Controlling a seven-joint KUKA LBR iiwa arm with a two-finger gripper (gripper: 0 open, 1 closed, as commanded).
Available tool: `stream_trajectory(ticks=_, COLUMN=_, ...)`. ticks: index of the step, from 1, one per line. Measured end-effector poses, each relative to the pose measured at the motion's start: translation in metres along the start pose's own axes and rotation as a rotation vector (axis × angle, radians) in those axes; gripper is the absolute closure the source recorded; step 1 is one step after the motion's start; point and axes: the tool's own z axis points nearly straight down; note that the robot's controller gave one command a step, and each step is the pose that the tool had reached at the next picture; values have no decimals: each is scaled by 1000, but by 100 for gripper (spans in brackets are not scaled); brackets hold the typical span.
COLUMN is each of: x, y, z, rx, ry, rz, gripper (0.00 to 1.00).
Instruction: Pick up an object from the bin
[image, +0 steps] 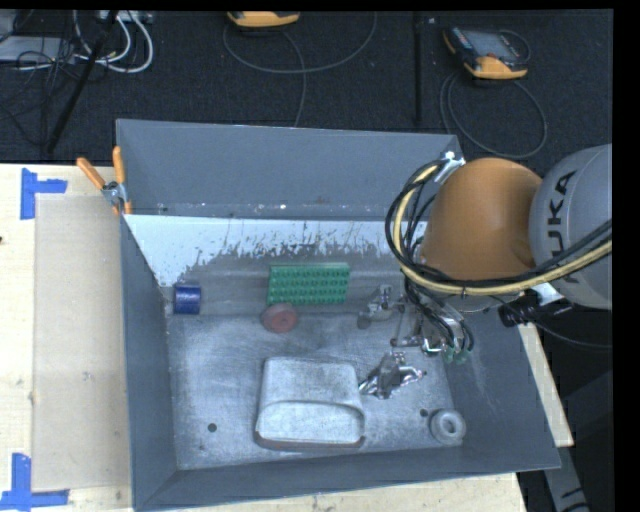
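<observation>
My gripper (385, 342) hangs low over the right middle of the bin, its two metal fingertips (392, 378) spread apart and open, with nothing between them. A flat grey rectangular tub (305, 400) lies just left of the lower fingertip, near the bin's front. A small reddish-brown disc (280, 318) rests further left of the gripper. A small grey ring (447, 426) sits at the front right corner, below the gripper.
A green ribbed block (308, 284) lies against the back wall, and a small blue cylinder (187, 298) sits at the back left. The arm's orange cover and cables hang over the bin's right side.
</observation>
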Motion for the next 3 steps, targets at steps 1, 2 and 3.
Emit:
stream_trajectory(ticks=1, x=0, y=-85, z=123, rx=-1, ry=-12, rz=-265, gripper=0)
stream_trajectory(ticks=2, x=-19, y=-74, z=121, rx=4, ry=-12, rz=-631, gripper=0)
stream_trajectory(ticks=3, x=-20, y=-74, z=120, rx=3, ry=-11, rz=-626, gripper=0)
